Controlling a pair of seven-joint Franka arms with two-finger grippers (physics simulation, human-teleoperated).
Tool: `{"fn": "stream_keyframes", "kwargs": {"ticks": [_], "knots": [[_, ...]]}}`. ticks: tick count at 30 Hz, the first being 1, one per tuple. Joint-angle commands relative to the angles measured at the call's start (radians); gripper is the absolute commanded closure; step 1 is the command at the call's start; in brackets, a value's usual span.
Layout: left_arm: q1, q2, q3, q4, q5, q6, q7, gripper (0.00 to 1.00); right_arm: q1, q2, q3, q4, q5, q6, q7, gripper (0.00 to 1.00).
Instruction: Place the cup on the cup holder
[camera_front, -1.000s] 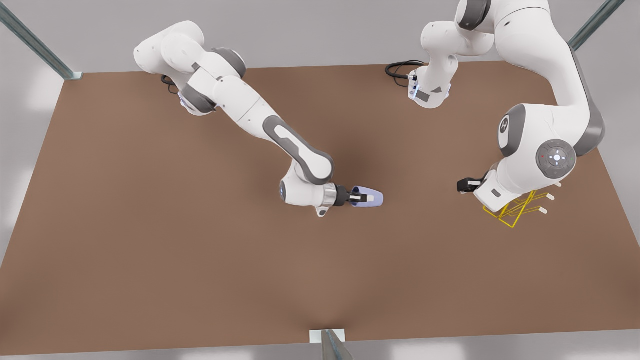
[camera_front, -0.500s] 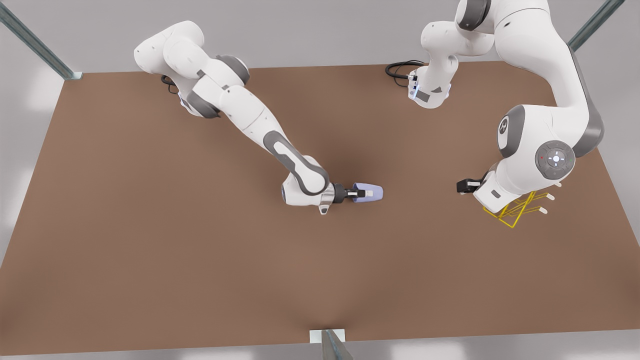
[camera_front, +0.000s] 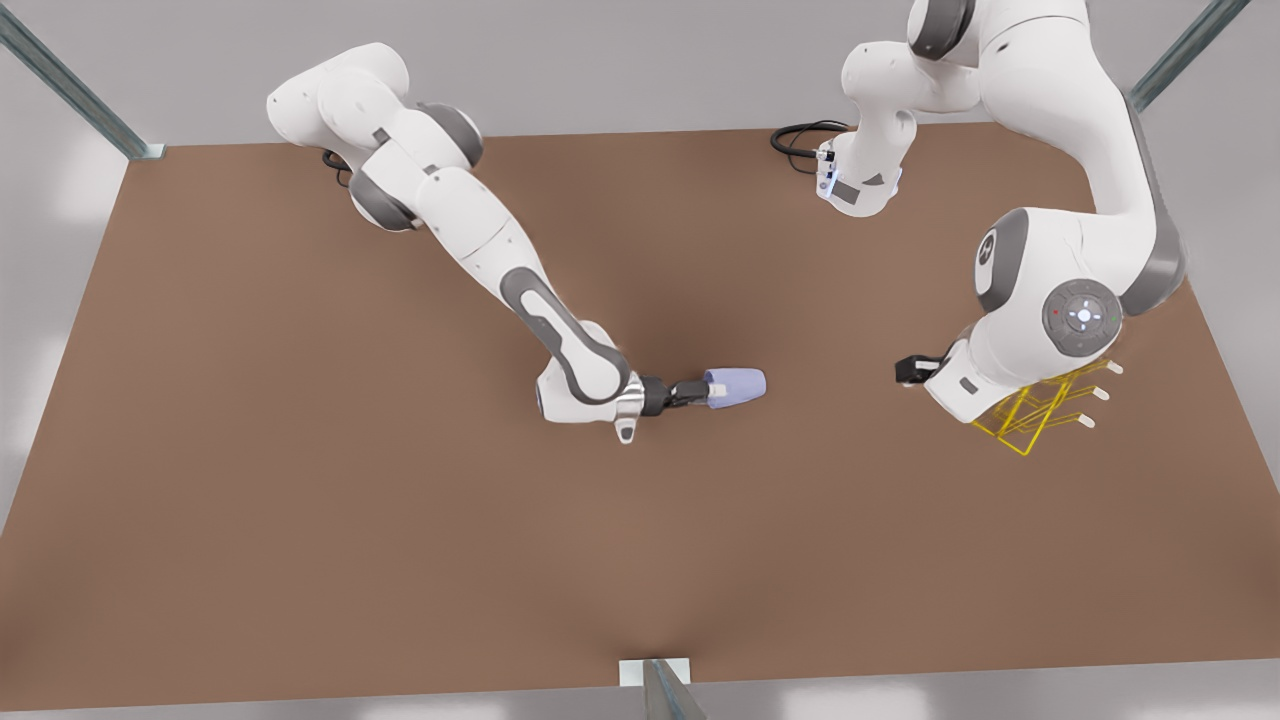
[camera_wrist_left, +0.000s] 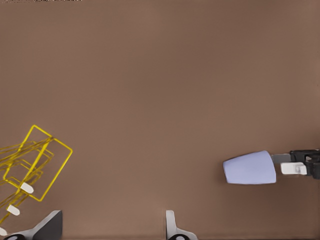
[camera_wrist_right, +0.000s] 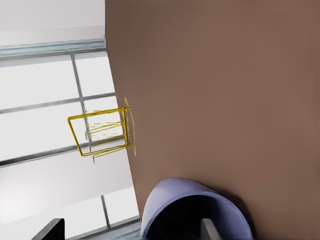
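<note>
My right tool (camera_front: 702, 392), at mid-counter (camera_front: 300, 450), is open, just off the mouth of the cup (camera_front: 737, 386); the cup lies on its side, base pointing toward the front view's right. My left tool (camera_front: 908, 370) is moving toward the cup from beside the cup holder (camera_front: 1030, 420), which stands near the counter's edge at the front view's right, well apart from the cup. The left tool's fingers are apart.
</note>
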Motion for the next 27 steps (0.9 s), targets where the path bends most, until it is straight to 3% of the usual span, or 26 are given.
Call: {"fn": "stream_keyframes", "kwargs": {"ticks": [1, 4, 6, 7, 10, 11, 13, 14, 16, 18, 20, 21, 27], "knots": [[-0.075, -0.001, -0.002, 0.0, -0.037, -0.001, -0.279, 0.0, -0.021, -0.014, -0.001, -0.022, -0.002, -0.035, -0.243, 0.0], [-0.246, 0.011, 0.0, 0.008, -0.072, 0.008, -0.52, 0.0, -0.099, -0.124, -0.01, -0.127, -0.043, -0.081, -0.235, 0.0], [-0.317, 0.049, -0.002, 0.037, -0.094, 0.074, -0.665, 0.0, -0.155, -0.236, -0.118, -0.231, -0.14, -0.225, -0.226, 0.0], [-0.326, 0.054, -0.008, 0.034, -0.108, 0.117, -0.606, 0.0, -0.202, -0.299, -0.167, -0.243, -0.336, -0.314, -0.13, 0.0], [-0.325, 0.121, -0.014, 0.031, -0.103, 0.126, 0.236, 0.0, -0.241, -0.52, -0.389, -0.265, -1.046, -0.552, 0.204, 0.0], [-0.325, 0.135, -0.012, 0.023, -0.093, 0.192, 0.412, 0.0, -0.253, -0.561, -0.408, -0.251, -1.328, -0.621, 0.294, 0.0], [-0.323, 0.141, -0.009, -0.069, -0.088, 0.37, 0.805, 0.0, -0.258, -0.715, -0.386, -0.253, -1.687, -0.622, 0.523, 0.0], [-0.323, 0.144, -0.005, -0.099, -0.088, 0.402, 0.904, 0.0, -0.357, -0.768, -0.382, -0.251, -1.711, -0.619, 0.512, 0.0], [-0.32, 0.135, -0.005, -0.204, -0.096, 0.496, 1.086, 0.0, -0.489, -0.879, -0.267, -0.227, -1.72, -0.734, 0.449, 0.0], [-0.32, 0.079, -0.005, -0.354, -0.099, 0.638, 1.192, 0.0, -0.489, -0.893, -0.282, -0.113, -1.786, -0.862, 0.492, 0.0], [-0.32, 0.065, -0.006, -0.394, -0.103, 0.674, 1.263, 0.0, -0.489, -0.891, -0.362, -0.09, -1.77, -0.895, 0.481, 0.0], [-0.32, 0.063, -0.005, -0.403, -0.103, 0.669, 1.281, 0.0, -0.485, -0.888, -0.362, -0.09, -1.763, -0.899, 0.484, 0.0], [-0.319, 0.074, 0.0, -0.418, -0.103, 0.672, 1.324, 0.0, -0.46, -0.867, -0.346, -0.061, -1.754, -0.744, 0.489, 0.0]]}}
